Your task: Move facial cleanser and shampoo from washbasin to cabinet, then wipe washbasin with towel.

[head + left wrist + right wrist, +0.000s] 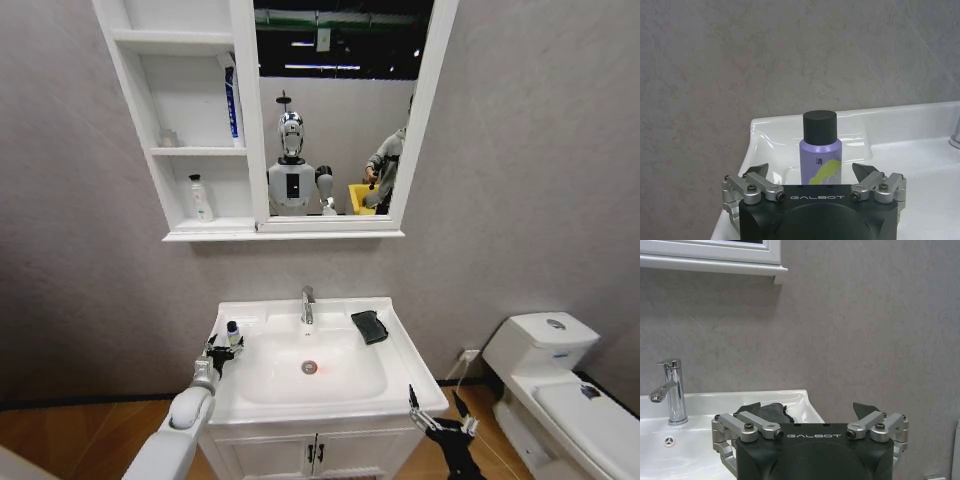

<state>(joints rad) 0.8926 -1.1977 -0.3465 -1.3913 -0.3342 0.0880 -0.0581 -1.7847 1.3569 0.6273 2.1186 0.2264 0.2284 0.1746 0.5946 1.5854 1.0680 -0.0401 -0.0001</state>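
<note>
Head view: glossy white ceramic washbasin (400, 375), rounded bowl, chrome faucet (308, 305). Three-shelf white cabinet (190, 150) above. Soft black towel (369, 326) back-right on the rim. Left gripper (812, 172) spread around the lilac, black-capped cylindrical bottle (820, 150) at the left rim. Right gripper (437, 412) spread, off the front-right corner.

Each gripper has a black housing lettered "GALBOT" in white, with silver metal linkages fixed by dark screws and black fingertips (864, 169). The left arm (178, 430) is clad in smooth silver-grey shells. In the mirror (335, 110) the robot's reflection (291, 170) shows a white torso with a dark front panel and what looks like a chrome head.
</note>
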